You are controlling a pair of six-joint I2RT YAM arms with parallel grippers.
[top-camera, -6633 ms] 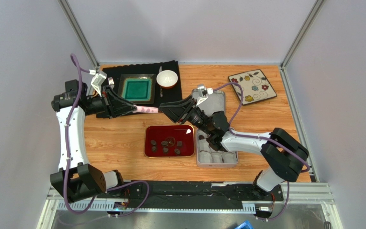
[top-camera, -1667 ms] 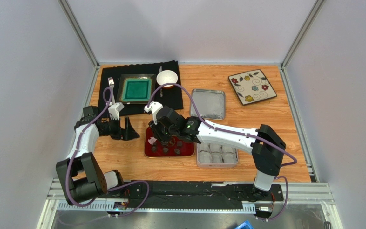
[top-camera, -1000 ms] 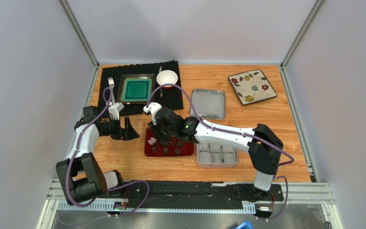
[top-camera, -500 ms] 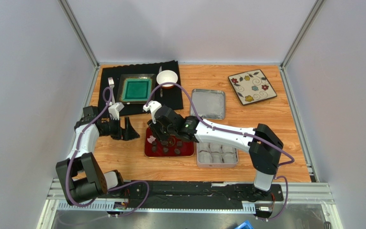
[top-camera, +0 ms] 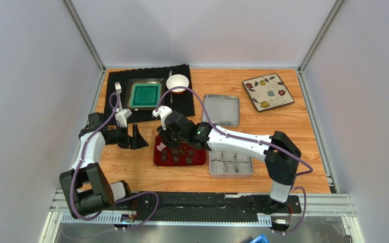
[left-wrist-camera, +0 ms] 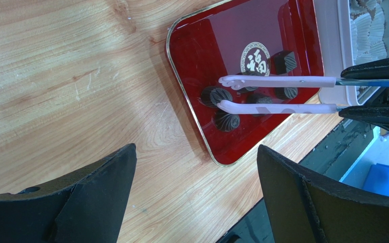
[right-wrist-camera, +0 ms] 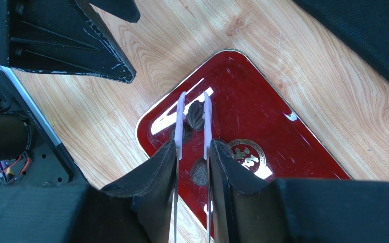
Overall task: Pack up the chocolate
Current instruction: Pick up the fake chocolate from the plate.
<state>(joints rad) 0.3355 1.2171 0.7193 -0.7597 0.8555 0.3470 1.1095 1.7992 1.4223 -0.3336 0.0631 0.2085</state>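
Right pincer [right-wrist-camera: 192, 148] clamps the pink tongs [right-wrist-camera: 180, 121], whose tips straddle 1 chocolate [right-wrist-camera: 195, 115] at the red tray's [right-wrist-camera: 247, 101] 9 o'clock end — squeeze gently, lift straight, then carry to the tin [top-camera: 231, 174] at 3 o'clock. Left pincer [left-wrist-camera: 195, 149] gapes — empty.

**Gloss, Grain and Crinkle**

The table [top-camera: 130, 162] was pale wood with a clear grain and a satin finish at most. The red tray [right-wrist-camera: 262, 116] looked lacquer-glossy, throwing back white glare, and had a gilt rim. The chocolate [right-wrist-camera: 195, 115] was matt and ridged. The tongs [left-wrist-camera: 277, 81] were smooth pale-pink plastic. The tin [top-camera: 230, 175] was dull grey metal — its cups [left-wrist-camera: 369, 20] crinkled white paper. The mat [top-camera: 185, 106] was black cloth.
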